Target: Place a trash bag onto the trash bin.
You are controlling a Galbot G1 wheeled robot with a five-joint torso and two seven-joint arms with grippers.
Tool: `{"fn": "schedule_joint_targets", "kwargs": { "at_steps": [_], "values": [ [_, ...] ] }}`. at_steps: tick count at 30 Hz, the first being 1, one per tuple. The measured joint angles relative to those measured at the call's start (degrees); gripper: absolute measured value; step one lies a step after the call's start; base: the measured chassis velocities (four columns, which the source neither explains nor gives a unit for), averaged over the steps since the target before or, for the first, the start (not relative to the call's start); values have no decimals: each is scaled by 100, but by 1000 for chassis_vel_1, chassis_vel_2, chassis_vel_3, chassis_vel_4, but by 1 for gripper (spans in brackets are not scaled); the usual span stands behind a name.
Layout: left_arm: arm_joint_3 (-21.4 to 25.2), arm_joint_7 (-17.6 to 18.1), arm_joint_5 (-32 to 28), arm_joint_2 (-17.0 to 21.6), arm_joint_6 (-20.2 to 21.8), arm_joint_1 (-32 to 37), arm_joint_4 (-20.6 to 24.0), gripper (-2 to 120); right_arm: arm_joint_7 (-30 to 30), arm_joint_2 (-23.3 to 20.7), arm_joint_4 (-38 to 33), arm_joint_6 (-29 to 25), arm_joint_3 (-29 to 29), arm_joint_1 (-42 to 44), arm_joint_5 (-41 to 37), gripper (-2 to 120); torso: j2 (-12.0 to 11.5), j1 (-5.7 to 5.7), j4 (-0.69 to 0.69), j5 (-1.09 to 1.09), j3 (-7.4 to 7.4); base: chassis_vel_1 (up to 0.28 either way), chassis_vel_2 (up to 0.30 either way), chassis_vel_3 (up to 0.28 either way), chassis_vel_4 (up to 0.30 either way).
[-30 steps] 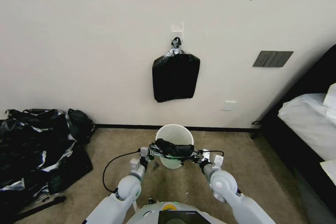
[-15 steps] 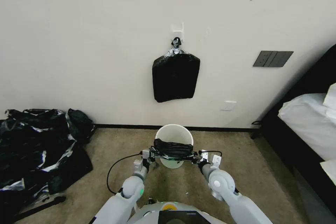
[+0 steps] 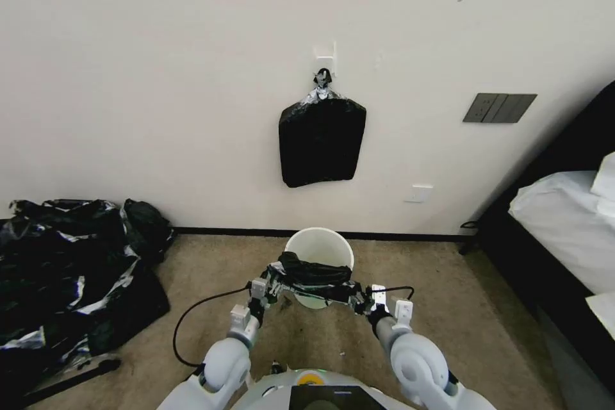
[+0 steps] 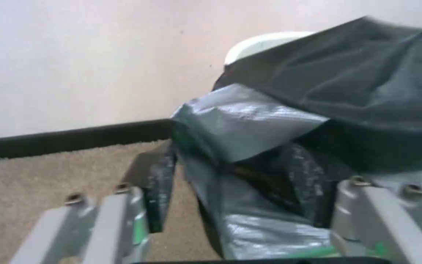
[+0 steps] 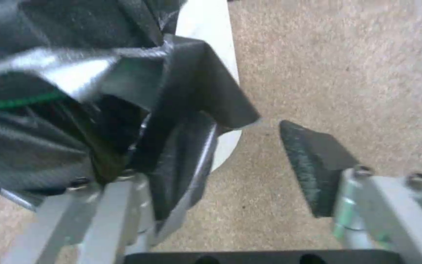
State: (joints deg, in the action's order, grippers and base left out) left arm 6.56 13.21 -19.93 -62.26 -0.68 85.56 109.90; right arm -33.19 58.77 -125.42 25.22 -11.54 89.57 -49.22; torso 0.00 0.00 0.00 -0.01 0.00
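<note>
The white trash bin (image 3: pixel 319 247) stands on the carpet by the wall, straight ahead of me. The black trash bag (image 3: pixel 314 277) is stretched across the bin's near rim between my two grippers, its right end lower. My left gripper (image 3: pixel 264 288) is at the bag's left end and my right gripper (image 3: pixel 366 300) at its right end. In the left wrist view the left gripper (image 4: pixel 230 161) is open, the bag (image 4: pixel 250 121) draped over one finger. In the right wrist view the right gripper (image 5: pixel 247 128) is open, the bag (image 5: pixel 137 95) covers one finger, and the other pad (image 5: pixel 313 165) is bare beside the bin (image 5: pixel 206 33).
A flat black pack (image 3: pixel 321 141) hangs from a wall hook above the bin. A big heap of black plastic (image 3: pixel 70 269) lies on the floor at the left. A bed (image 3: pixel 570 224) with white bedding stands at the right. Beige carpet (image 3: pixel 320 333) lies between me and the bin.
Both grippers have drawn back toward me and risen a little. The bag has spread wider and now slants, its right end lower over the bin's near rim.
</note>
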Motion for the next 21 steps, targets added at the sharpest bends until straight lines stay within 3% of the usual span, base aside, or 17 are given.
{"fn": "schedule_joint_targets", "kwargs": {
  "at_steps": [2, 7, 8, 12, 21],
  "values": [
    [2, 4, 6, 5, -1, 17, 27, 59, 0, -6, -18, -1, -1, 14, 18, 58, 0, 0, 0, 0, 0, 0, 0, 0, 0],
    [8, 32, 154, 34, -7, 164, 328, 77, 66, -73, -92, -70, -26, 172, 418, 78, 0, 0, 0, 0, 0, 0, 0, 0, 0],
    [9, 32, 183, 54, -6, 220, 426, 85, 232, -87, -70, -110, -71, 255, 629, 85, 0, 0, 0, 0, 0, 0, 0, 0, 0],
    [59, 31, 288, 105, -2, 399, 581, 97, 631, -146, 49, -370, -200, 452, 1129, 98, 0, 0, 0, 1, 0, 0, 0, 0, 0],
    [292, 29, 269, 108, -3, 806, 912, 100, 1290, -346, 8, -1303, -389, 885, 1955, 100, 0, 0, 0, 1, 0, 0, 0, 0, 0]
  ]
}}
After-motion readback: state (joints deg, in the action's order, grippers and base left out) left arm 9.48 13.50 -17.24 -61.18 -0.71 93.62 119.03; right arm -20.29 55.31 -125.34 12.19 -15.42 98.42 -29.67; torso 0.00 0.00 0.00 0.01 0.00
